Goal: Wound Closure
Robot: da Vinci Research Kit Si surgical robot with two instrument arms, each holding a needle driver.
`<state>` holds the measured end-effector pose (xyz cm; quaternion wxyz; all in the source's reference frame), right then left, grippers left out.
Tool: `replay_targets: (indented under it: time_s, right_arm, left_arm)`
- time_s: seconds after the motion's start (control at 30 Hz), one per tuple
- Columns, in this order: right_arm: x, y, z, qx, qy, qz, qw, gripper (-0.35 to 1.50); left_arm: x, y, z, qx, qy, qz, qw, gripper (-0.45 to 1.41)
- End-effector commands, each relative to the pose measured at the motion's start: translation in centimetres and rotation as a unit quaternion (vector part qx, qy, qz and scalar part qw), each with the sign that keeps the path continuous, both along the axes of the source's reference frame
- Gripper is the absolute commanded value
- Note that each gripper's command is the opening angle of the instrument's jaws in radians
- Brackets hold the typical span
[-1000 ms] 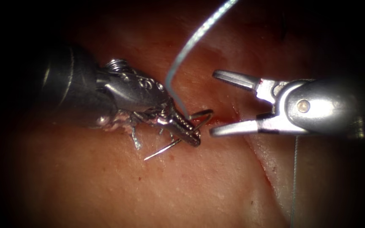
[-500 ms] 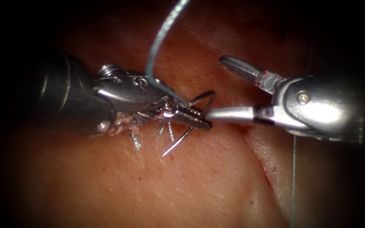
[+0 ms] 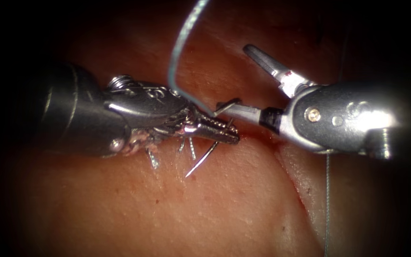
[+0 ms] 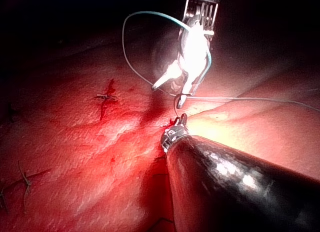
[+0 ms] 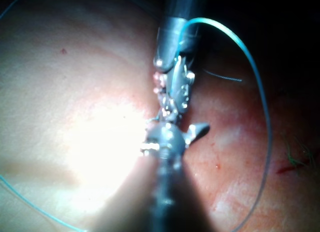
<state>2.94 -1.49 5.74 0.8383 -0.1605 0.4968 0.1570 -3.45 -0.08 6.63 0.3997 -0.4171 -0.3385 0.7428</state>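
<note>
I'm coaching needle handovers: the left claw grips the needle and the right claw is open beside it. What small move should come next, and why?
Probably close the right claw on the needle at its thread end. Its jaws stand open with the lower one at that end, while the left claw, shut near mid-curve, holds the needle seemingly out of the tissue, left of the cut.

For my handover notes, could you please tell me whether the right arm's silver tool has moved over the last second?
Yes. The right arm's silver tool has shifted up and leftward against the red cut, toward the curved steel needle.
</note>
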Motion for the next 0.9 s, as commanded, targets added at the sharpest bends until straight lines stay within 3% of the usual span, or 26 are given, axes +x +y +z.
replay_targets:
  time_s: [0.03,0.63,0.7,0.73,0.77,0.9]
  right_arm:
    - [0.1,-0.03,0.05,-0.008,-0.005,-0.007,1.0,0.74]
    - [0.12,-0.13,0.2,-0.008,-0.038,-0.027,0.999,0.19]
    - [0.13,-0.14,0.21,-0.006,-0.048,-0.025,0.999,-0.01]
    - [0.13,-0.16,0.22,-0.001,-0.052,-0.025,0.998,-0.27]
    - [0.13,-0.17,0.23,0.0,-0.055,-0.026,0.998,-0.35]
    - [0.04,-0.15,0.23,0.007,-0.059,-0.037,0.998,-0.35]
  left_arm:
    - [-0.05,0.0,0.05,0.0,-0.001,0.0,1.0,-0.45]
    - [-0.06,-0.01,0.0,-0.012,-0.003,0.0,1.0,-0.45]
    - [-0.06,-0.02,-0.02,-0.012,-0.003,-0.001,1.0,-0.45]
    - [-0.06,-0.02,-0.02,-0.014,-0.003,0.0,1.0,-0.45]
    - [-0.06,-0.02,-0.03,-0.014,-0.003,0.0,1.0,-0.45]
    - [-0.07,-0.01,-0.07,-0.025,-0.006,0.005,1.0,-0.45]
